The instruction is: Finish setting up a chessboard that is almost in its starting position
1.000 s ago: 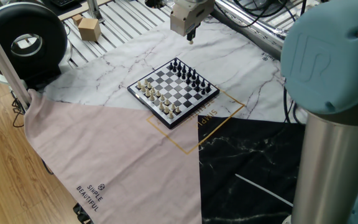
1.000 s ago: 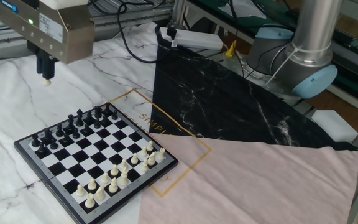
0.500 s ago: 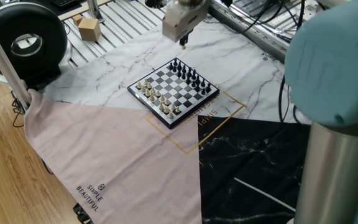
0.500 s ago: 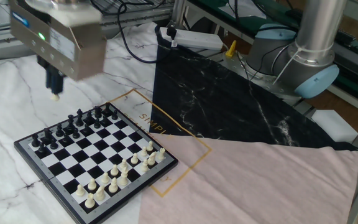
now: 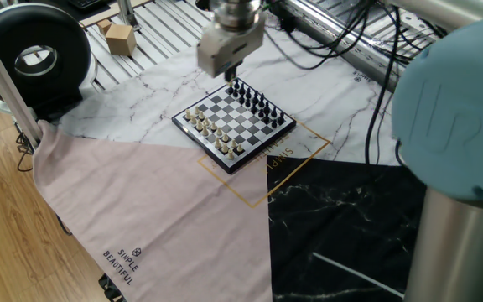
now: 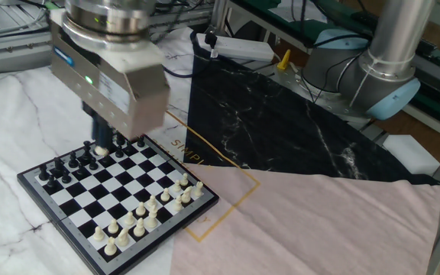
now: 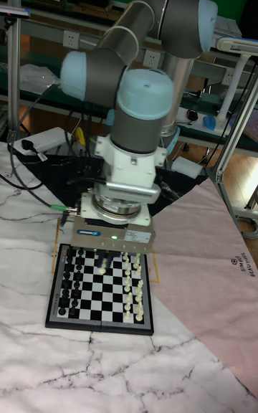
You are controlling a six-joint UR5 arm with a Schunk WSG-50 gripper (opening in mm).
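Observation:
The chessboard (image 5: 263, 148) lies on the marble-patterned cloth, with black pieces (image 5: 255, 101) along its far side and cream pieces (image 5: 211, 129) along its near side. My gripper (image 6: 100, 147) hangs over the board's middle, its fingers close together on a small cream piece (image 6: 101, 151) at their tips. In the one fixed view the gripper (image 5: 230, 78) is just above the board's far corner. The tall fixed view has the gripper (image 7: 104, 263) over the board's upper rows, where its body hides some squares. The cream pawns (image 6: 145, 211) stand in line in their row.
A black marble mat (image 6: 281, 130) and a pink cloth (image 5: 158, 218) lie beside the board. A round black device (image 5: 32, 52) and a cardboard box (image 5: 120, 38) sit at the far left. The arm's base (image 6: 384, 72) and a white power strip (image 6: 239, 48) stand behind the mat.
The gripper, holding the cream piece, has come from beyond the board's far edge and moved mostly level in over the board's middle. The pieces on the board have not moved.

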